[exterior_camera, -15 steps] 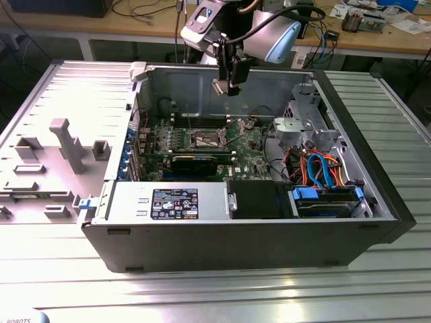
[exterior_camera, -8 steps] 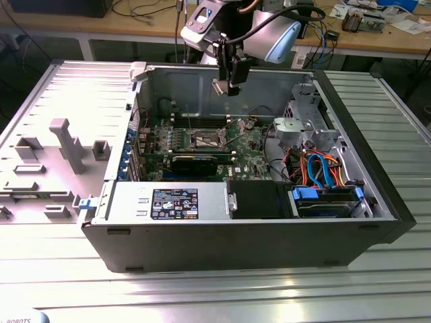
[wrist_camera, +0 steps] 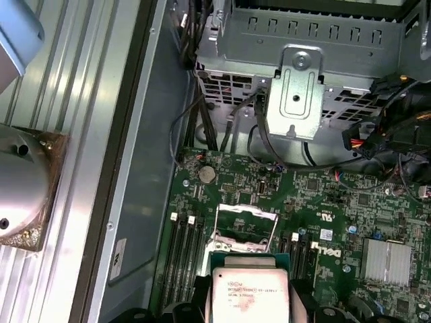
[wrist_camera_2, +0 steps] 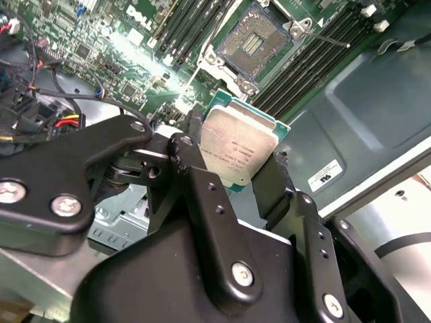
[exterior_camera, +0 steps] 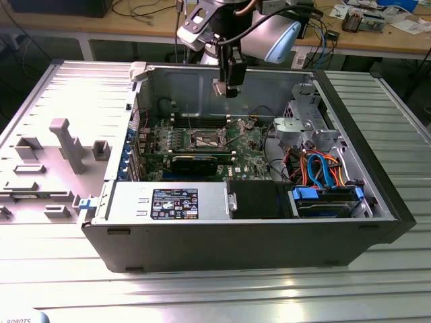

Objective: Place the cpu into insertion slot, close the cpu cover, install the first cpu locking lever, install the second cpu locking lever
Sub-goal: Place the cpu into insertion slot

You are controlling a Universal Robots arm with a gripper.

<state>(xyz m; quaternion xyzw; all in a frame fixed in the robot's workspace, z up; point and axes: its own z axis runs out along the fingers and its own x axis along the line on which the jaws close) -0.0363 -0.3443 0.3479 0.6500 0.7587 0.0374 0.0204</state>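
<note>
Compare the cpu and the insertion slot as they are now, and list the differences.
The cpu is clamped in the gripper, held off the board. The insertion slot sits fixed in the green motherboard.
The cpu shows a pale silver-grey metal top. The insertion slot has a dark centre inside a metal rim.
The cpu is a solid chip, while the insertion slot is an empty socket.
Both are square.

A ribbed metal table [exterior_camera: 202, 289] stands before a cluttered wooden workbench [exterior_camera: 387, 42].

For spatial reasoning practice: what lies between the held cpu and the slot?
Between cpu and slot: only bare board and the slot's rim, in the second wrist view.
</note>
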